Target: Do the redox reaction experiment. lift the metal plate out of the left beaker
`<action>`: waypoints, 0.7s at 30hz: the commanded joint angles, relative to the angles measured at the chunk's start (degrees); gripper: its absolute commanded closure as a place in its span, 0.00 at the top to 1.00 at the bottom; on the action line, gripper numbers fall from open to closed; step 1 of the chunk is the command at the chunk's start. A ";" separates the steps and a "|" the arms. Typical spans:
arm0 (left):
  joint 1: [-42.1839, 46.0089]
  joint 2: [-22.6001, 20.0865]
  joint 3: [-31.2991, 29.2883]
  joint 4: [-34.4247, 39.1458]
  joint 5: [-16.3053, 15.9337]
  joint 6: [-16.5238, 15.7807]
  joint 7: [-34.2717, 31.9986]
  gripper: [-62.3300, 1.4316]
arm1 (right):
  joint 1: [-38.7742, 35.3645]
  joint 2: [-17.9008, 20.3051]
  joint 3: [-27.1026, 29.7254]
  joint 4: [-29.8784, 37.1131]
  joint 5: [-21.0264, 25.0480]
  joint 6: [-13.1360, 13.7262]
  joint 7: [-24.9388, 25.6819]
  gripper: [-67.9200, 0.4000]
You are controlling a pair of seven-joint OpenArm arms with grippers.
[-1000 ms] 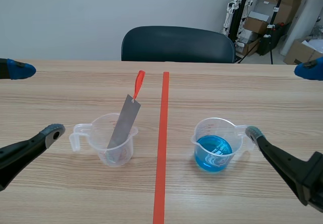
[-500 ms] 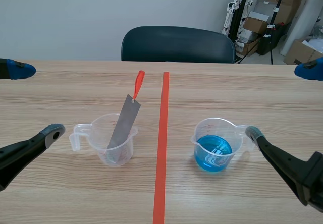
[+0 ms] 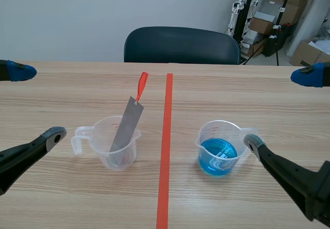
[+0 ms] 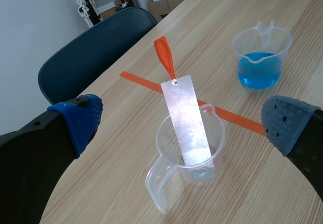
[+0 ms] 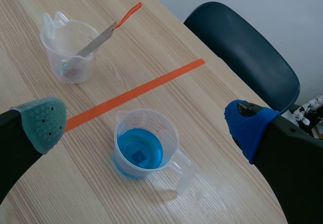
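Scene view: metal plate leans in the left beaker on the desk, left hand open and empty beside it; left wrist view: orange tag tops the plate, so pinch just below it and lift along the tilt without tipping the beaker; right wrist view: right hand open, empty, over the blue beaker.

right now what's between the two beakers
Only the orange-red tape line separates the left beaker from the blue-liquid beaker; otherwise that stretch is bare, per the scene view.

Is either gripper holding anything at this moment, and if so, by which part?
Nothing is held. The left gripper and right gripper are both open; the metal plate stands untouched in the left beaker.
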 commanded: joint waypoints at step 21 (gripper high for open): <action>13.79 16.11 -6.78 -9.55 2.91 1.64 -6.29 1.00 | 12.11 1.70 -8.98 0.13 13.49 2.47 -11.37 0.98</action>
